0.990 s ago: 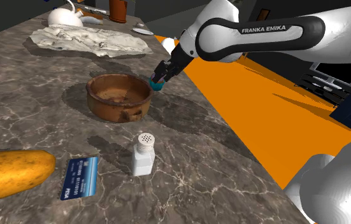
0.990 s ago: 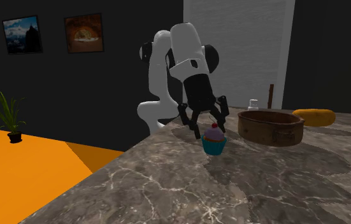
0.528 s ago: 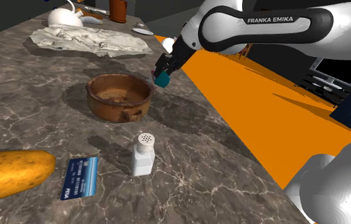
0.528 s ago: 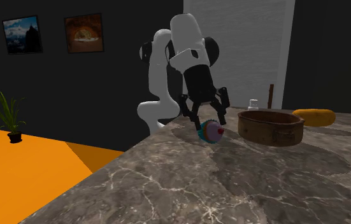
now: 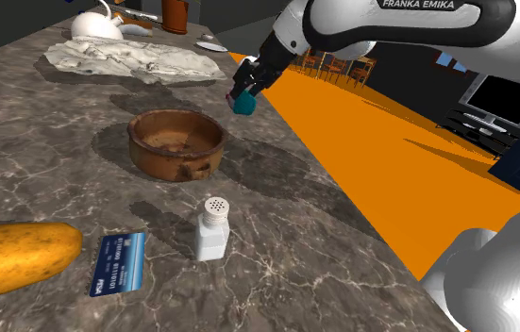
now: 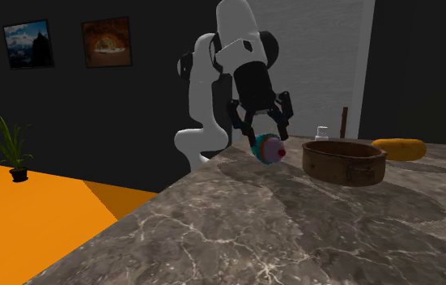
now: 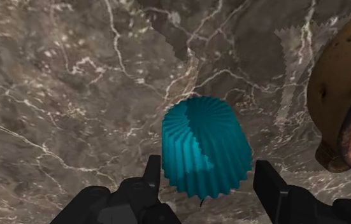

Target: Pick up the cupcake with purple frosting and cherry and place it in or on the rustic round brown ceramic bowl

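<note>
Cupcake (image 6: pixel 269 151): teal ribbed wrapper, purple frosting, red cherry, tipped sideways. End effector (image 6: pixel 263 144) clasps it by the wrapper, clear of the marble table (image 6: pixel 294 235), near the brown bowl (image 6: pixel 344 162).

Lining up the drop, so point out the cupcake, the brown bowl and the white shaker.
cupcake (image 7: pixel 202 149): wrist view, on its teal ribbed wrapper.
brown bowl (image 5: pixel 159 160): shoulder view, on its outer front wall.
white shaker (image 5: pixel 213 234): shoulder view, on its body below the holed cap.
</note>
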